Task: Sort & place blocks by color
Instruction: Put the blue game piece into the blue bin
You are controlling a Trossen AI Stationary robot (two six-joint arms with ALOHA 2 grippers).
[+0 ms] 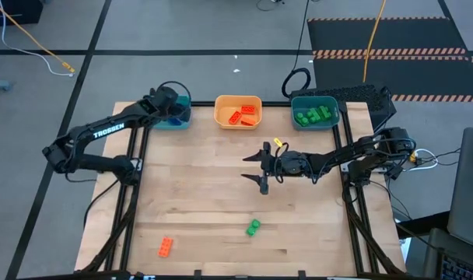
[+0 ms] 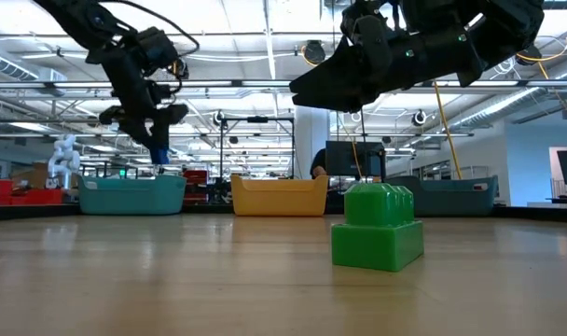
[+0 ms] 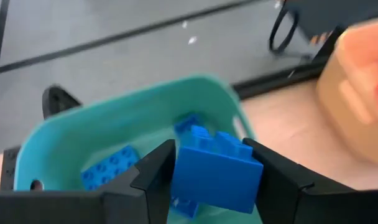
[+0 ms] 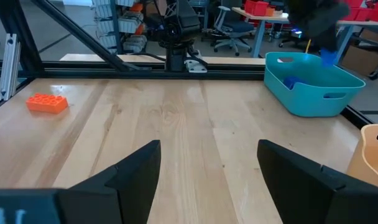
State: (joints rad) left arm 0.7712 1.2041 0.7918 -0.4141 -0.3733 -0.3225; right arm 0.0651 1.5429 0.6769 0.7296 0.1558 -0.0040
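Left gripper [image 3: 214, 177]: up by the teal tray [image 1: 176, 117] at the upper left of the high view. I see its jaws on both sides of a blue block [image 3: 217, 168]; they may be letting go.
Right gripper [image 1: 261, 166]: mid-table, jaws spread wide, holding nothing.
Left to sort: a green block [image 1: 253, 227] low in the middle, and an orange block [image 1: 166, 246] at the lower left.
Feel: I think they are light, hard and a bit slippery. I would pinch the flat sides, not the bumps.
Pointing: the orange block's long side tilts a little from up-and-down in the high view, bumps up.
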